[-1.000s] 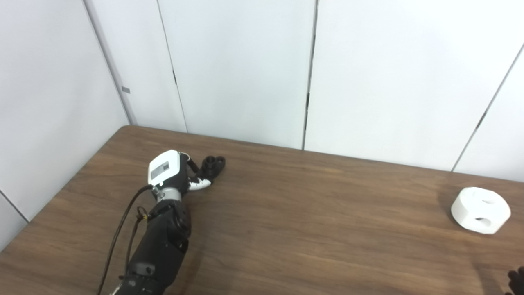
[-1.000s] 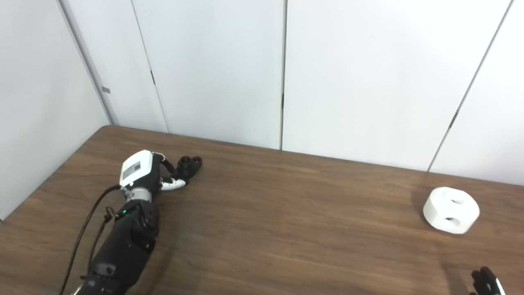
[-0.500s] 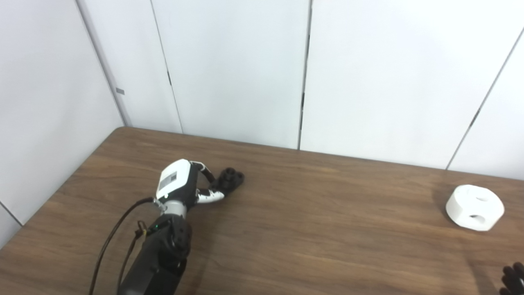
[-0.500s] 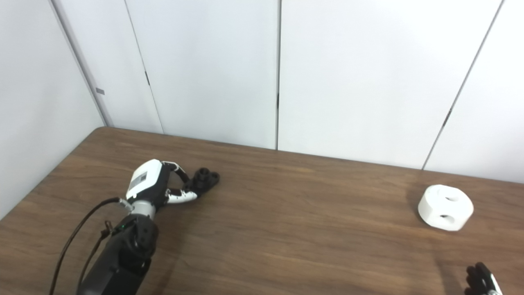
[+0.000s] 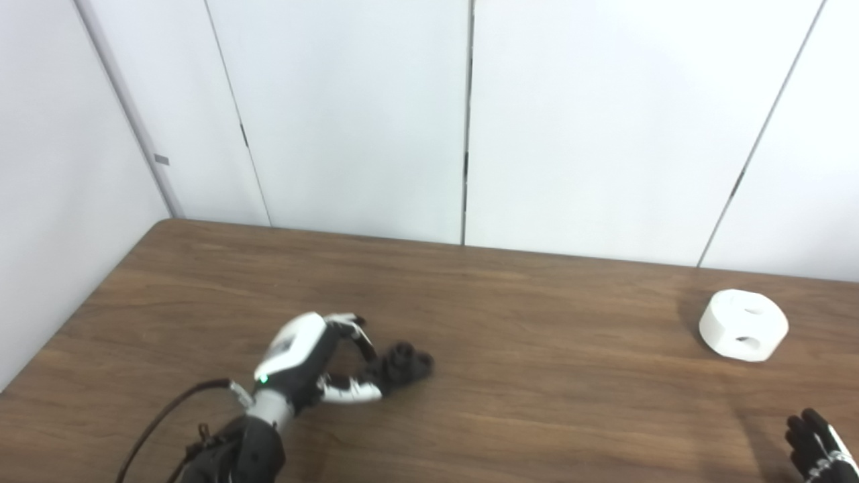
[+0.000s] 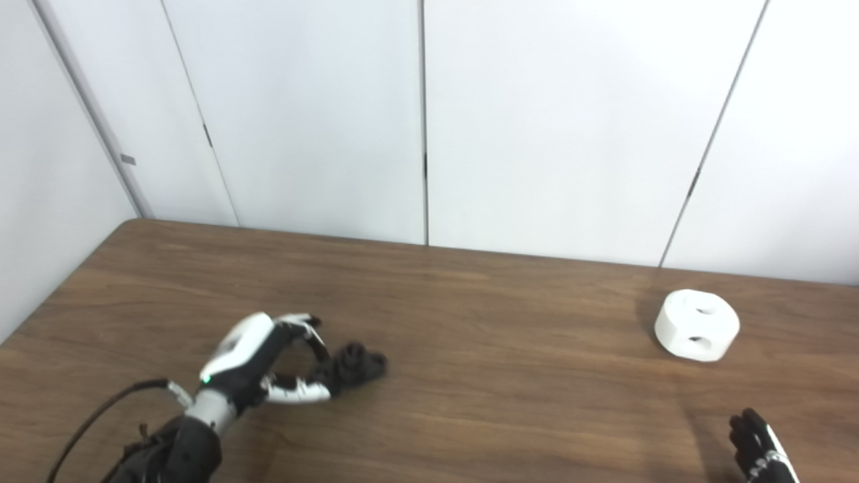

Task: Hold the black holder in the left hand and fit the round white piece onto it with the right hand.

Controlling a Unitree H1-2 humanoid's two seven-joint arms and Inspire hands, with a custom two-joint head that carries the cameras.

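Now our left hand [image 5: 315,365] pinches the black holder [image 5: 402,362] at seven o'clock above the surface [image 5: 537,402], carrying it; the white piece [image 5: 743,325] waits at three o'clock, our right hand [image 5: 815,443] spread beneath it.

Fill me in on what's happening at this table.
The left robot hand has its fingers pinched on the black holder, low over the wooden table. The round white piece sits untouched near the table's far right. The right robot hand is only peeking in at the bottom right corner, well short of the piece, holding nothing. Nothing is fitted together yet.
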